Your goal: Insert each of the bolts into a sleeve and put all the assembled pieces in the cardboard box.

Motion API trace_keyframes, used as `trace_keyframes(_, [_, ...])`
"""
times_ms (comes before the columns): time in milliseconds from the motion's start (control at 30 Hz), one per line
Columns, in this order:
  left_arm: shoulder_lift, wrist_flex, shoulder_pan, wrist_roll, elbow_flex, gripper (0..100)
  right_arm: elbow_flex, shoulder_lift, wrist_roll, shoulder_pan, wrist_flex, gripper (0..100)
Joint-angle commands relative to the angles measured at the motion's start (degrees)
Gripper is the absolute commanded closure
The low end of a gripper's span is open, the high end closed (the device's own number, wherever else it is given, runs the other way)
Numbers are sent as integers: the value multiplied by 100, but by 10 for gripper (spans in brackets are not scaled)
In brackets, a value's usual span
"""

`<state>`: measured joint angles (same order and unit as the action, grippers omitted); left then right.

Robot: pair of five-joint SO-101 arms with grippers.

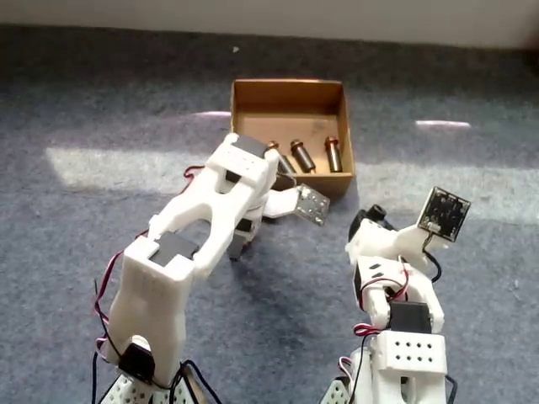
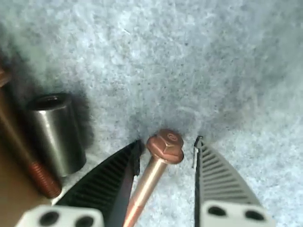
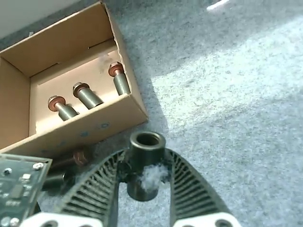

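The left pincer (image 2: 167, 141) is parted around a bolt (image 2: 150, 179) lying on the grey surface (image 2: 213, 56), while the right pincer (image 3: 146, 158) is clamped on an upright sleeve (image 3: 147, 144) near the cardboard box (image 3: 90, 127), which holds three assembled pieces (image 3: 87, 97). The bolt is best gripped near its head, the tip left free for the sleeve's bore. Open room is found away from the box wall, where a spare sleeve (image 2: 54, 132) and a second bolt (image 2: 38, 172) lie.

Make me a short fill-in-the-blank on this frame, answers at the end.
1. The cardboard box holds ___ assembled pieces.
2. The right end effector is shut on a dark ___.
3. Inside the left end effector lies a copper ___.
Missing words: three; sleeve; bolt.
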<state>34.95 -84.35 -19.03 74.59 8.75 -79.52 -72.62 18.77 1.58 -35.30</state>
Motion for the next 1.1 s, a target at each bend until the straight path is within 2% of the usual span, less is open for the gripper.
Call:
trace_keyframes(0, [-48,202,171,360,48,784,40,-101,-70,75,189,992])
trace_keyframes(333, [-31,167,330,879,4,945,40,-101,-70,75,189,992])
trace_keyframes(433, [-48,-158,330,888,48,973,40,-101,-70,75,189,992])
trace_keyframes(600, [-251,-413,303,809,40,907,40,-101,-70,75,189,992])
trace_keyframes(700, [-470,-378,435,211,48,821,40,-101,-70,75,189,992])
trace_keyframes(767, [-541,-316,488,88,40,794,40,-101,-70,75,189,992])
trace_keyframes(967, [-558,-193,462,79,-4,871,40,-101,-70,75,189,992])
trace_keyframes(1067, [-558,-193,462,53,-4,877,40,-101,-70,75,189,992])
